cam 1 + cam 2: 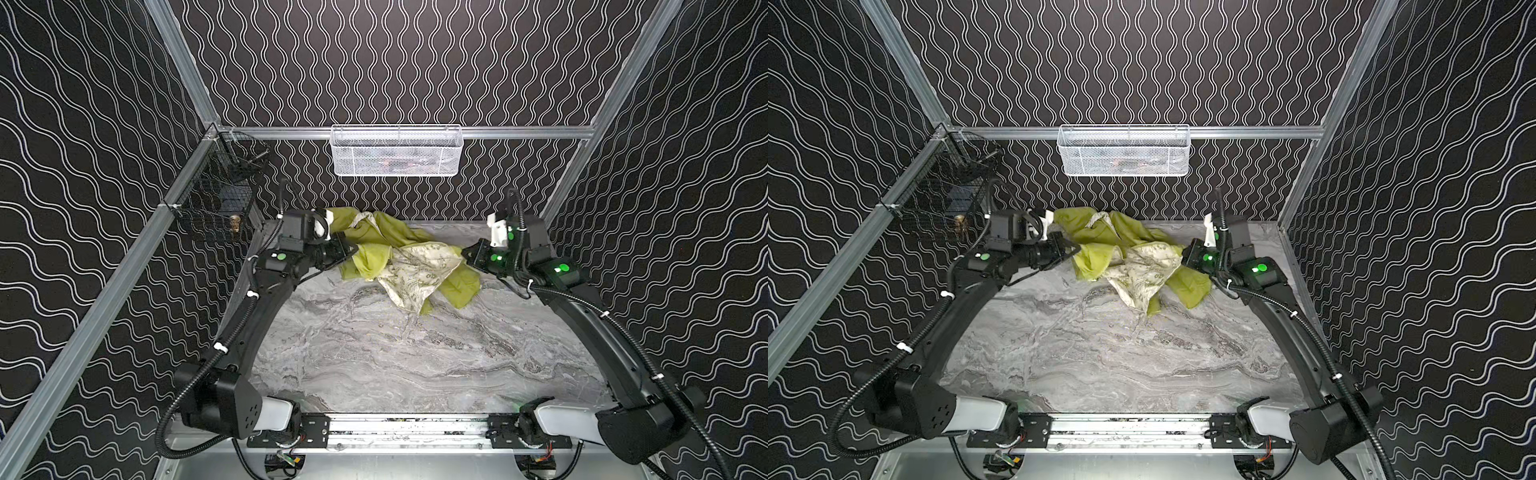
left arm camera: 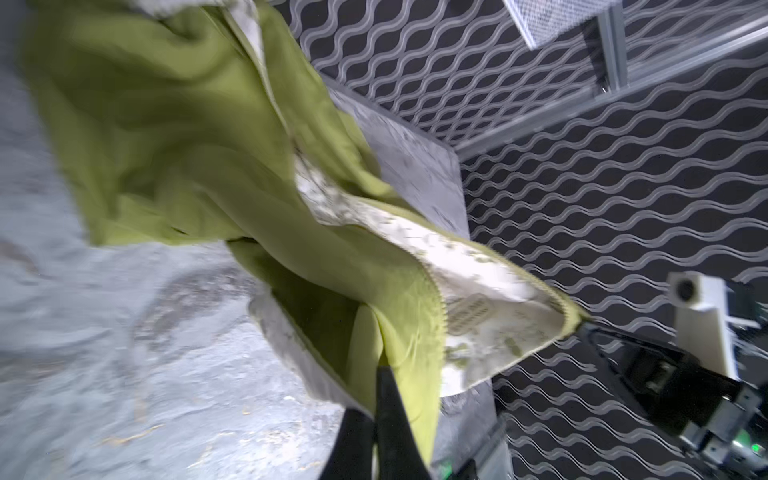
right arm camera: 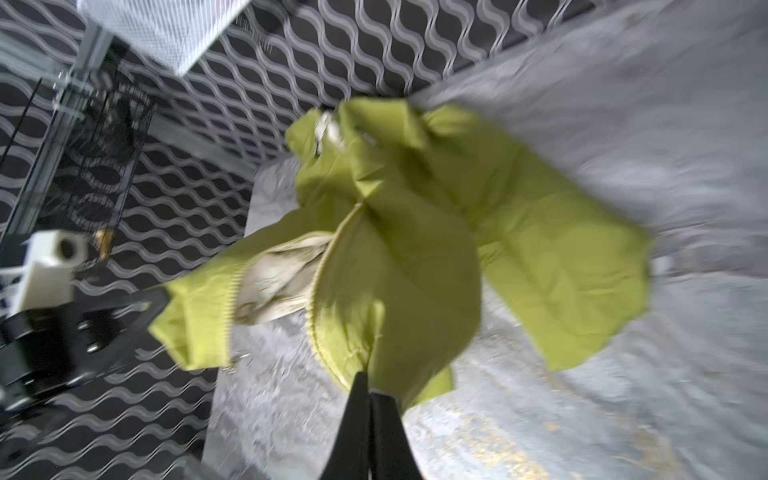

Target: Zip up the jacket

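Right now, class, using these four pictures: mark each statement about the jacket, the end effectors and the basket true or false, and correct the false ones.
1. The jacket lies flat and fully zipped. False: it is crumpled, its cream lining shows and its zipper edges are apart.
2. The left end effector is shut on jacket fabric. True.
3. The right end effector hangs open, holding nothing. False: it is shut on the jacket's edge.
4. A white mesh basket hangs on the back wall. True.
5. The jacket sits by the arm bases. False: it sits at the far end of the table, near the back wall.
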`<state>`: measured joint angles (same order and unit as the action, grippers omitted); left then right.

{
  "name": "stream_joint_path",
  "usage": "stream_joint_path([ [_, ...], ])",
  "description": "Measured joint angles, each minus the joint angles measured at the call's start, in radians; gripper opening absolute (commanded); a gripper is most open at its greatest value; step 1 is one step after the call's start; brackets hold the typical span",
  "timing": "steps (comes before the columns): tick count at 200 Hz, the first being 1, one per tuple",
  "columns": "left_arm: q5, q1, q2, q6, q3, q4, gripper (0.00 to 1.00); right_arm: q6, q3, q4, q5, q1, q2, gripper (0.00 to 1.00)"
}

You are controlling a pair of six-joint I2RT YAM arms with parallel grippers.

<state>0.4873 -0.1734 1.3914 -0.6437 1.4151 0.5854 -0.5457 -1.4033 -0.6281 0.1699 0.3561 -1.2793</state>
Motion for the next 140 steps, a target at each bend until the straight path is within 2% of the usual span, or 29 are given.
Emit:
stream_joint_path([
  [43, -0.078, 0.058, -0.001, 0.125, 0.235, 0.307, 0.00, 0.048, -0.098, -0.079, -0.029, -0.041, 0.011, 0.00],
  [78, -0.183, 0.066, -0.003, 0.209, 0.306, 0.497, 0.00, 0.068, -0.134, -0.098, -0.015, -0.048, -0.033, 0.00],
  [105, -0.215, 0.066, -0.003, 0.258, 0.247, 0.563, 0.00, 0.075, -0.115, -0.082, 0.089, -0.013, -0.101, 0.00],
  [140, -0.172, 0.055, -0.069, 0.277, 0.003, 0.591, 0.00, 0.092, 0.003, -0.034, 0.200, 0.175, -0.122, 0.00],
])
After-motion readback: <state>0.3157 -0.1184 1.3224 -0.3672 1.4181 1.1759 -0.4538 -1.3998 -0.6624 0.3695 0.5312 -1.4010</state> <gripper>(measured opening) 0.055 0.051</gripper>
